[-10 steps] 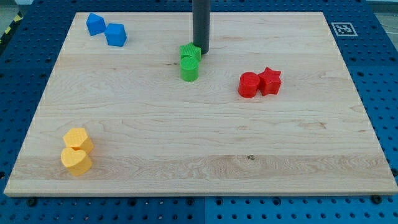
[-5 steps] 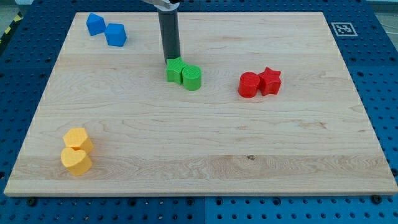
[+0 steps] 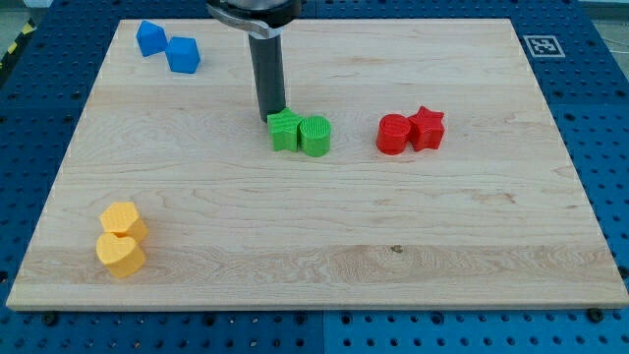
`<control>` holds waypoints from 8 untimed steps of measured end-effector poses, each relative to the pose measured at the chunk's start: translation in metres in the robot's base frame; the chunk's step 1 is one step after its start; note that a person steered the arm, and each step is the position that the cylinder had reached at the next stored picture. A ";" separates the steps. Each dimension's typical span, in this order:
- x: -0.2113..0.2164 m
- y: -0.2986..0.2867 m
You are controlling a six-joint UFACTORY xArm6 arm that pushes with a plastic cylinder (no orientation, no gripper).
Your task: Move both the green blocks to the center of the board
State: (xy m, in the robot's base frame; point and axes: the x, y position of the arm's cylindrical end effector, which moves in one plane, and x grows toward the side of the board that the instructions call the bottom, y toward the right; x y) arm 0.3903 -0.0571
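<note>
Two green blocks lie side by side on the wooden board (image 3: 324,216), a little above its middle. The left one is a green star-like block (image 3: 285,130); the right one is a green cylinder (image 3: 315,136), and the two touch. My tip (image 3: 272,118) stands at the upper left edge of the green star-like block, touching it or nearly so. The dark rod rises from there toward the view's top.
Two blue blocks (image 3: 150,37) (image 3: 183,54) lie at the top left. A red cylinder (image 3: 394,134) and a red star (image 3: 427,128) sit right of the green pair. Two yellow blocks (image 3: 123,219) (image 3: 120,254) lie at the bottom left. A tag marker (image 3: 543,44) sits at the top right corner.
My tip swung from the green pair's upper right round to its upper left. The green blocks turned from stacked one above the other to side by side and slid down and right.
</note>
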 end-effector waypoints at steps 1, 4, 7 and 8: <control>0.007 0.010; 0.024 0.017; 0.035 0.017; 0.041 0.021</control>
